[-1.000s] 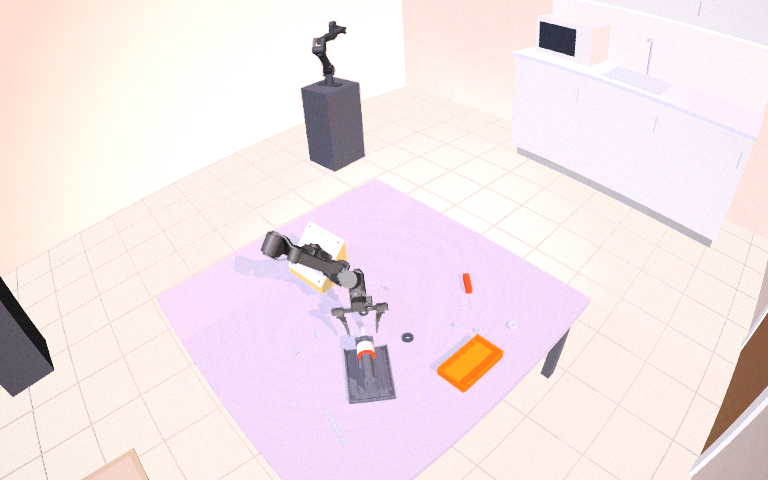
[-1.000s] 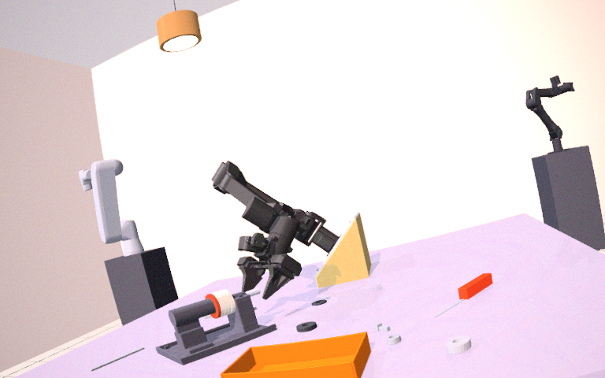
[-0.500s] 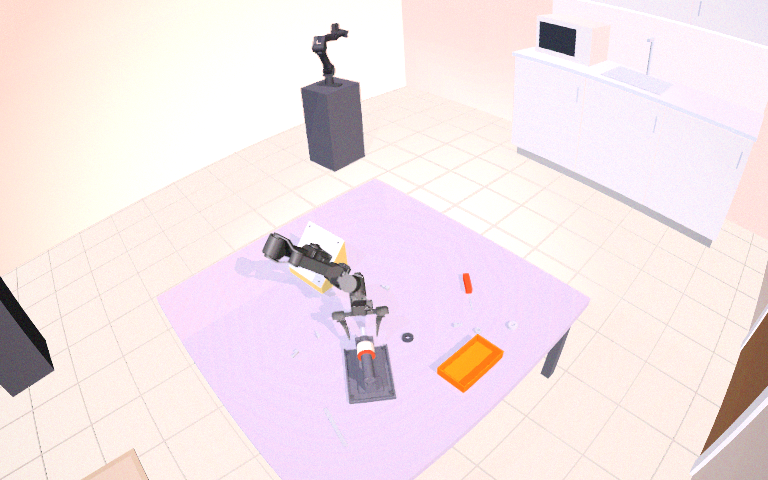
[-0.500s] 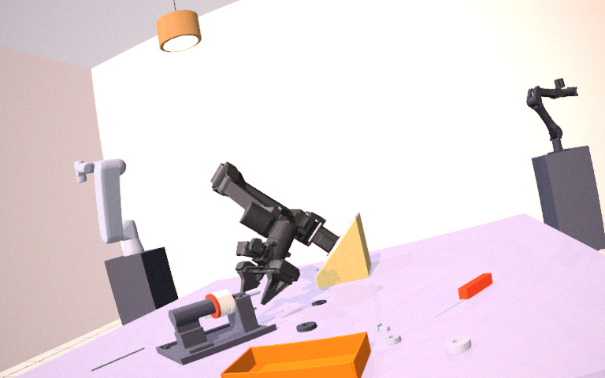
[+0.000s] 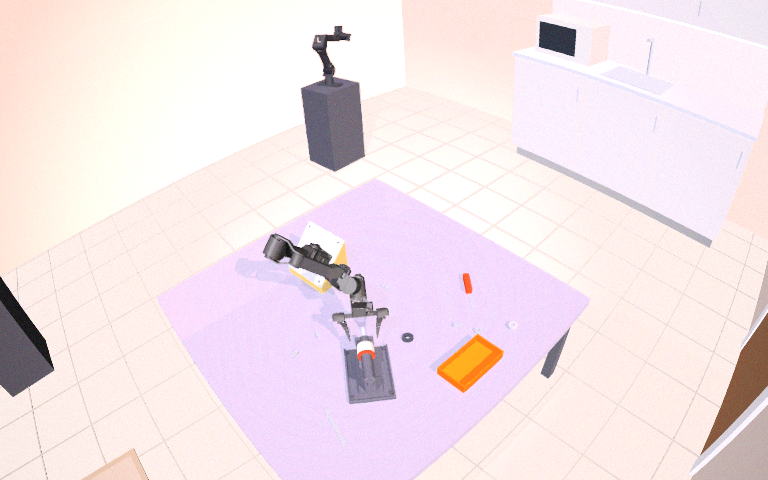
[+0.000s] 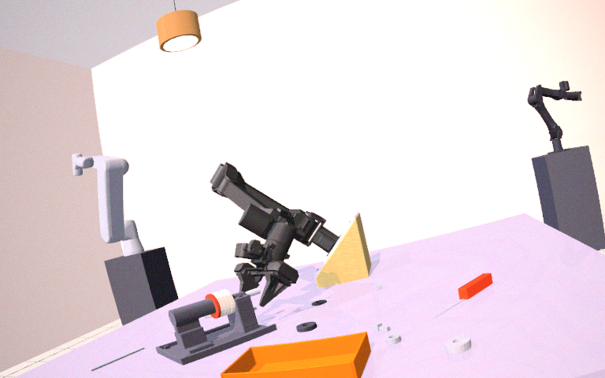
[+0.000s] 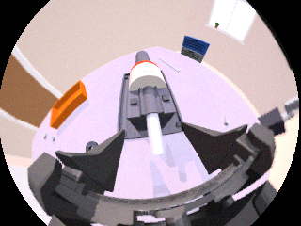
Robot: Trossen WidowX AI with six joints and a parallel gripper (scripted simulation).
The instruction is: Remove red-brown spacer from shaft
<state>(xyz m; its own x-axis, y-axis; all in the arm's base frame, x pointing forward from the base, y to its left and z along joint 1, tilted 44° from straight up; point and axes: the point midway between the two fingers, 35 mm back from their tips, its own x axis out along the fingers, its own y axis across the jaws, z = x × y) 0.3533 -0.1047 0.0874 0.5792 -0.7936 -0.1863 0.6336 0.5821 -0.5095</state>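
Note:
The dark housing block (image 5: 369, 371) (image 6: 189, 312) (image 7: 142, 56) stands on a dark base plate (image 6: 213, 348). The red-brown spacer (image 5: 368, 352) (image 6: 216, 305) sits against its face. White spacers (image 5: 365, 345) (image 6: 227, 302) (image 7: 147, 77) sit beside it, between it and the dark upright support (image 6: 244, 314) (image 7: 150, 100). The pale shaft (image 6: 254, 291) (image 7: 154, 137) sticks out of the support on the arm's side; its part inside the spacers is hidden. My gripper (image 5: 363, 338) (image 6: 252, 298) (image 7: 153, 128) is open, its fingers on either side of the shaft's free end, holding nothing.
An orange tray (image 5: 470, 362) (image 6: 307, 356) (image 7: 71, 105) lies beside the fixture. A dark ring (image 5: 407, 335) (image 6: 306, 326) lies near the fixture; another dark ring (image 6: 318, 302) lies farther back. A white ring (image 5: 512, 324) (image 6: 458, 345) and a red-handled tool (image 5: 467, 283) (image 6: 475, 286) lie farther off.

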